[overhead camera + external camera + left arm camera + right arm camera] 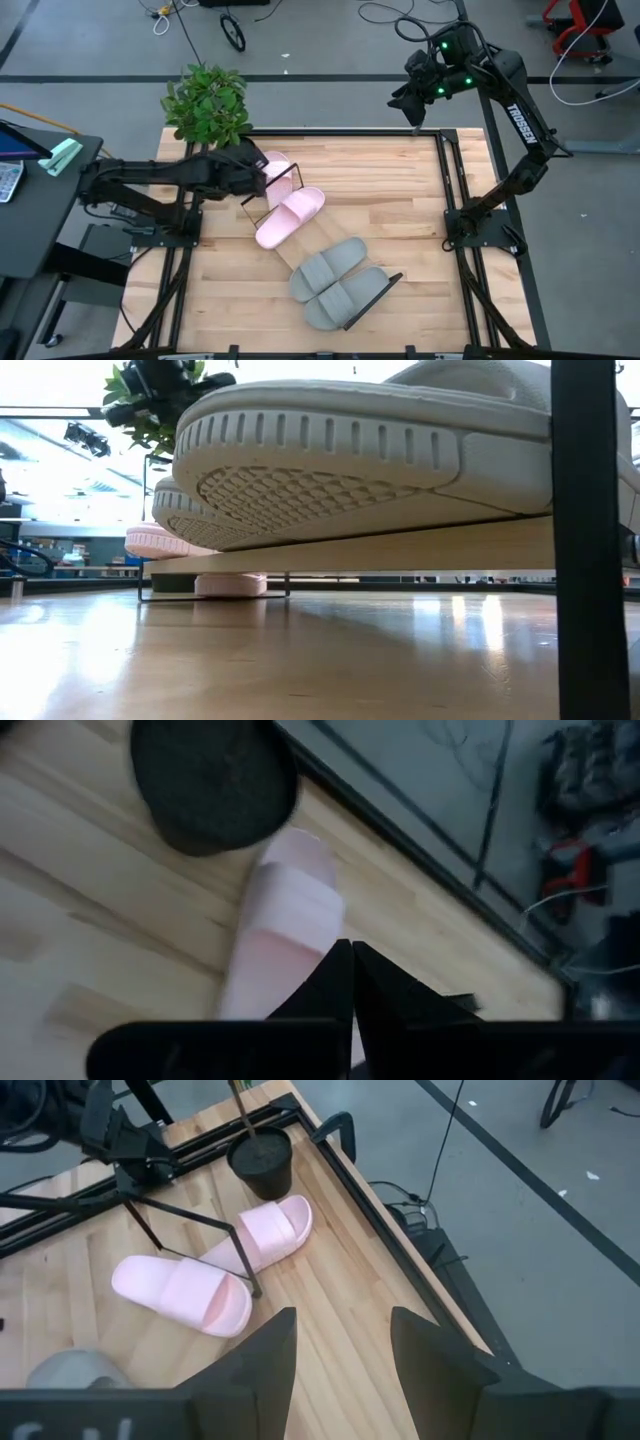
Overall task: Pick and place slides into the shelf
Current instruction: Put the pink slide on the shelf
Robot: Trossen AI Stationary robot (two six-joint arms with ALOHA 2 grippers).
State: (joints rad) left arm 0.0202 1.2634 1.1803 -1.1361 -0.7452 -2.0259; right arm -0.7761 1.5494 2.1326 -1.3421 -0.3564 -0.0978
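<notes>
Two pink slides [289, 213] at shelf [377, 295] end; left gripper [262, 178] clenched empty above one; right gripper [417, 118] parted, well apart.

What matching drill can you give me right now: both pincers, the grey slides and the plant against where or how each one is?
Things:
1. left pincer
2. right pincer
3. grey slides
4. plant

States:
A. side by side on the shelf
B. open, raised near the table's far right corner
C. in a dark pot at the far left corner
D. shut, over the pink slide beside the pot

Pairs: 1-D, 2-B, 3-A, 4-C
</notes>
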